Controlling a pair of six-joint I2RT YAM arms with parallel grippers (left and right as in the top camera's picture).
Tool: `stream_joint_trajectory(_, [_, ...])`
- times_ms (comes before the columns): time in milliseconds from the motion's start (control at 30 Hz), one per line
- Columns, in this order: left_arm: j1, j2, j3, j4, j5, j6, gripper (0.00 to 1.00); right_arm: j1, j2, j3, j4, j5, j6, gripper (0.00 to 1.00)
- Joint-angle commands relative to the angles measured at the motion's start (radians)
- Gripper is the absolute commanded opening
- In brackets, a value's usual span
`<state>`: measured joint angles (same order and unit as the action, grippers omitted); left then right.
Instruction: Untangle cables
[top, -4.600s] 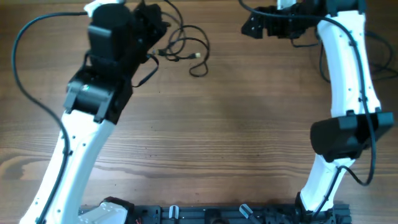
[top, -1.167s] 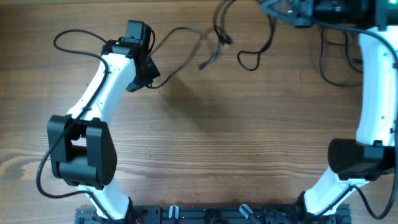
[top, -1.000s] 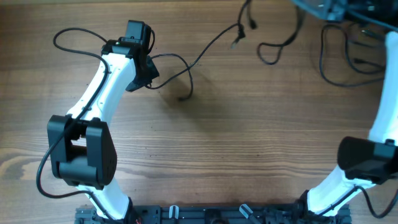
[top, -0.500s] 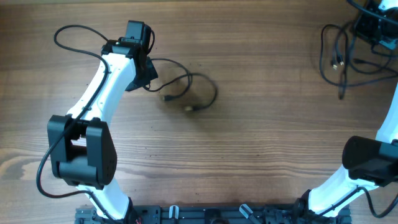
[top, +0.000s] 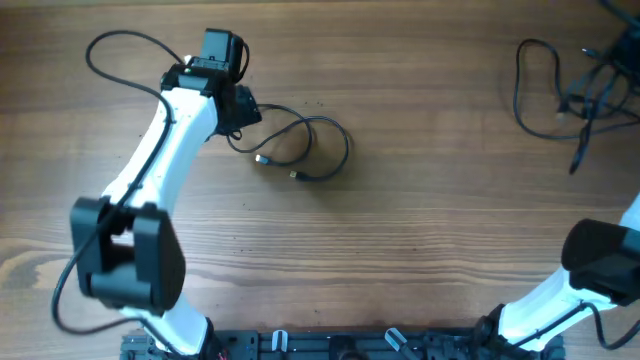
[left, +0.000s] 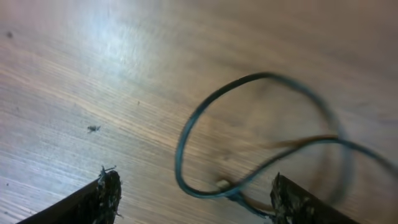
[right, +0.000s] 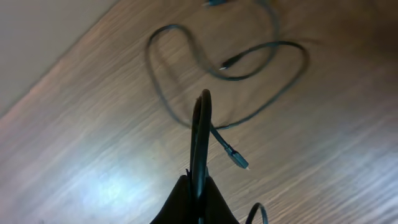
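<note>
lying looped on wood-grain table (top: 400, 250), cable (top: 347, 150), pale area (right: 37, 37) beyond edge

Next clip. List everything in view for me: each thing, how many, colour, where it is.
table: 1, brown wood, under everything
left-side cable: 1, black, loose loop lying free, left of centre
right-side cables: 2, black, far right, one hanging from a pinch, one lying on the table
base rail: 1, black, near edge
arm wires: 2, thicker black, one beside each arm
left arm: 1, white and black; left fingers open over left-side cable
right arm: 1, white and black; right fingers shut on one right-side cable
</note>
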<state>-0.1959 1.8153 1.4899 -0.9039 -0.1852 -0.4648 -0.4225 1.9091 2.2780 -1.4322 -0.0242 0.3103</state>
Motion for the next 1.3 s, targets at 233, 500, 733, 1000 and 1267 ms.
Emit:
stream_joint_trajectory(233, [-0.119,-0.237,0.023,0.048,0.009,0.016,0.76,-0.274,-0.026,0.002,-0.004,0.306,0.411,0.04])
stream_joint_trajectory(500, [-0.162,-0.235,0.022,0.058,0.009,0.013,0.74,-0.293,0.107,-0.050,0.006,0.461,0.523,0.04])
stream_joint_trajectory(733, [-0.162,-0.235,0.022,0.055,0.009,0.013,0.74,-0.314,0.248,-0.176,0.138,0.472,0.587,0.13])
stream_joint_trajectory(1000, [-0.162,-0.235,0.022,0.058,0.009,0.013,0.74,-0.315,0.300,-0.160,0.191,0.329,0.468,1.00])
stream_joint_trajectory(1267, [-0.162,-0.229,0.022,0.064,0.009,0.013,1.00,-0.287,0.071,-0.119,0.258,-0.068,0.142,0.98])
